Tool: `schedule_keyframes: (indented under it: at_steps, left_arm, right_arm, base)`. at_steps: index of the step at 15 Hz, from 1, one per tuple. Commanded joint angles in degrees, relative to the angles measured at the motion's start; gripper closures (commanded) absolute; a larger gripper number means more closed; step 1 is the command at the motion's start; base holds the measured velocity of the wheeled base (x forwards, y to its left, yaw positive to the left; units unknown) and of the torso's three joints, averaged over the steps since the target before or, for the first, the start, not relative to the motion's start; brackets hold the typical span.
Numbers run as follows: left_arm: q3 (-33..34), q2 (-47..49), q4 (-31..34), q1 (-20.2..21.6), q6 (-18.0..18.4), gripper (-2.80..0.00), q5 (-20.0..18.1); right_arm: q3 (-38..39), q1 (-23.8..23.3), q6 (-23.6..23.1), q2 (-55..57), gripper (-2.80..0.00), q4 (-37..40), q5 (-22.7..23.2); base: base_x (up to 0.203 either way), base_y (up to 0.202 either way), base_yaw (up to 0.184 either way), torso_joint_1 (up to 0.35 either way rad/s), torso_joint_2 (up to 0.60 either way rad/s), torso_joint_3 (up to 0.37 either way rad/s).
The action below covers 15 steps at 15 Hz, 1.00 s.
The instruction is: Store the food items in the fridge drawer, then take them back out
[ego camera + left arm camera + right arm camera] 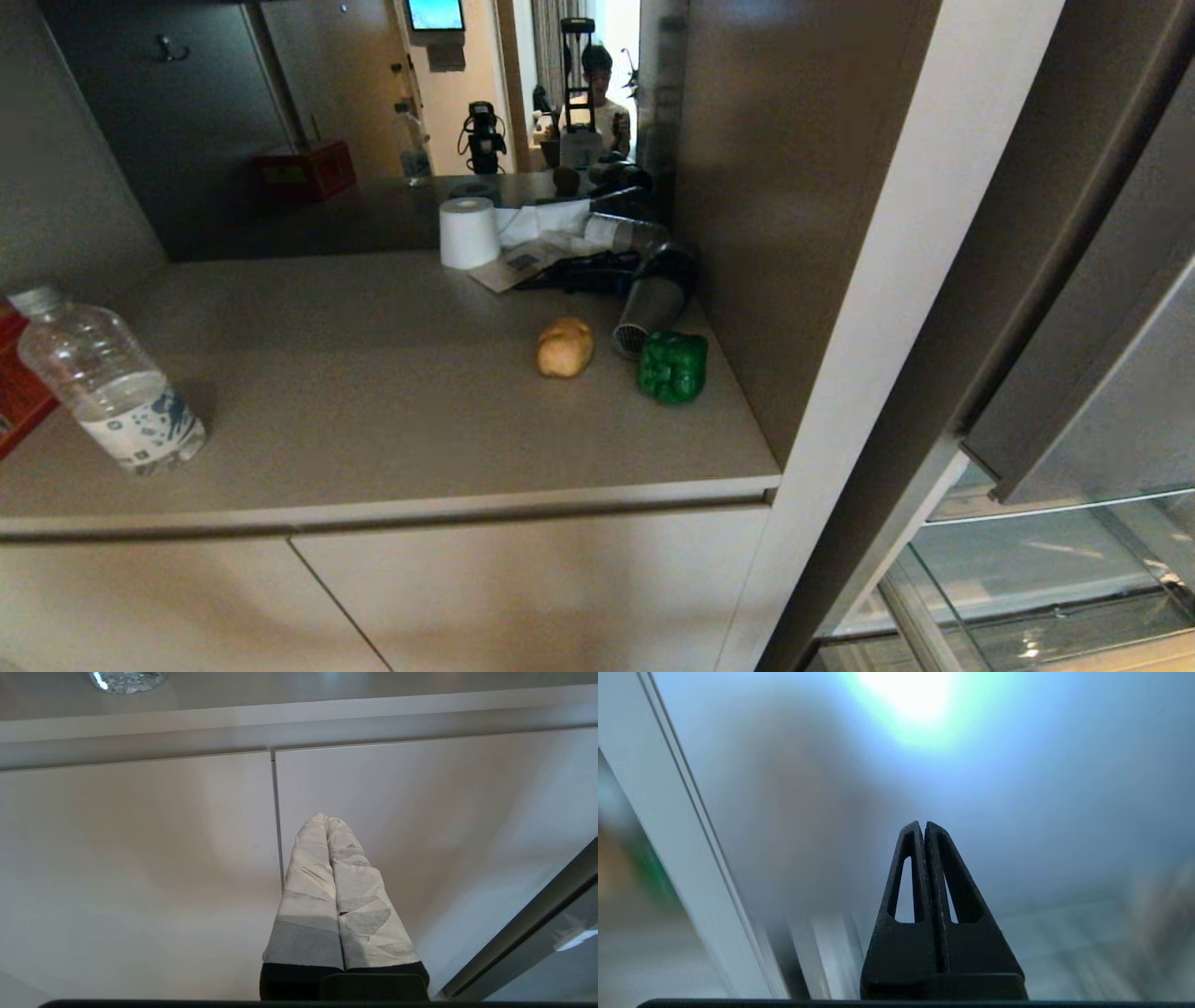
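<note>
On the beige counter (373,392) sit both food items: a tan potato (565,347) and, just to its right, a dark-green bell pepper (672,367) close to the side wall. At the lower right the see-through fridge drawer (1036,579) stands pulled out under the silver fridge door (1102,355). Neither arm shows in the head view. My left gripper (327,819) is shut and empty, hanging low in front of the beige cabinet doors (140,858). My right gripper (923,824) is shut on nothing, facing the blurred silver-blue fridge front.
A water bottle (112,392) lies at the counter's left end beside a red box (14,383). A white paper roll (469,232), papers and a hair dryer (653,289) crowd the back right. A mirror behind reflects a person.
</note>
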Motion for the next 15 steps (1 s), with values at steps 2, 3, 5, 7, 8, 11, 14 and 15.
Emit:
schedule_keyframes:
  at_steps: [2,3,5,7,8,11,14,15]
  left_arm:
    - [0.00,0.09,-0.05,0.01,-0.03,0.00,0.02]
    - [0.00,0.09,-0.05,-0.03,0.06,0.00,0.02]
    - [0.00,0.09,-0.05,-0.02,0.23,0.00,0.02]
    - [0.00,0.09,-0.05,-0.08,0.14,0.00,0.02]
    - [0.00,0.09,-0.05,-0.08,0.14,0.00,0.02]
    - [0.00,0.09,-0.05,-0.08,0.14,0.00,0.02]
    - [0.00,0.09,-0.05,-0.08,0.06,0.00,0.02]
    - [0.00,0.09,-0.05,-0.08,-0.03,0.00,0.02]
  right_arm:
    - [10.19,-3.02,-0.14,-10.05,0.00,14.62,1.21]
    - [14.70,-3.18,-0.20,-10.18,0.00,15.09,1.64]
    - [22.40,-3.34,-0.39,-10.32,0.00,14.35,6.75]
    - [25.34,-3.42,0.45,-10.29,0.00,14.15,18.74]
    - [25.67,-3.68,0.34,-10.17,0.00,15.04,19.57]
    - [25.72,-8.17,-1.30,-10.60,0.00,15.32,18.93]
    - [25.83,-13.56,-1.67,-14.95,0.00,15.07,19.32]
    - [25.82,-13.38,-1.42,-16.64,0.00,15.07,19.31]
  base:
    - [0.000,0.000,0.000,0.000,0.00,0.000]
    - [0.000,0.000,0.000,0.000,0.00,0.000]
    - [0.000,0.000,0.000,0.000,0.00,0.000]
    - [0.000,0.000,0.000,0.000,0.00,0.000]
    - [0.000,0.000,0.000,0.000,0.00,0.000]
    - [0.000,0.000,0.000,0.000,0.00,0.000]
    - [0.000,0.000,0.000,0.000,0.00,0.000]
    - [0.000,0.000,0.000,0.000,0.00,0.000]
